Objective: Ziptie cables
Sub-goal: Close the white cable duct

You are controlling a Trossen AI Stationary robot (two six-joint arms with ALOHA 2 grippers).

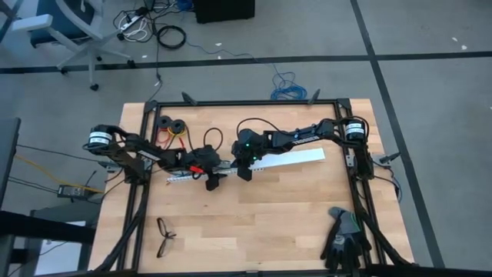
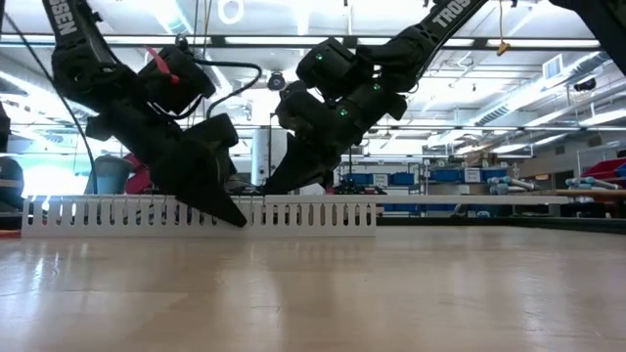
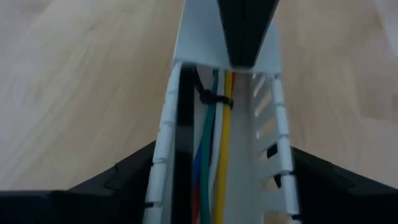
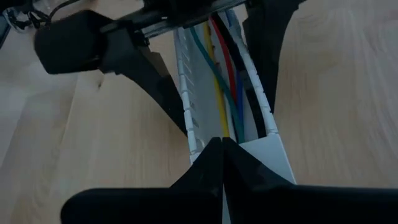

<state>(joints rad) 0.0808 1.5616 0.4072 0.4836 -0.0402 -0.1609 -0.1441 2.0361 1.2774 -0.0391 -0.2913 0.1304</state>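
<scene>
- Left gripper [image 3: 211, 186] is standing part open astride the white slotted strip [image 1: 288, 159], one finger [image 3: 118, 177] outside each wall and gripping it; straddling it this way looks meant to keep the channel from sliding.
- Right gripper [image 4: 222, 163] is fully shut and empty, its closed tip pressing down on the solid part of the strip from the right side, apparently pinning that part against the bench [image 1: 269, 223].
- Cables [image 3: 214, 143] are lying lengthwise inside the channel, yellow, green, blue, red and white strands running side by side between the slotted walls, so the strip is serving as a jig keeping them parallel.
- One of the zipties [image 3: 211, 98] is crossing the bundle near the right gripper's tip; whether it is cinched tight I cannot tell.
- Both grippers are meeting around the middle of the bench, left of centre, well apart from the black eyeglasses [image 1: 164, 235] and the gloves [image 1: 344, 237] on the near edge.
</scene>
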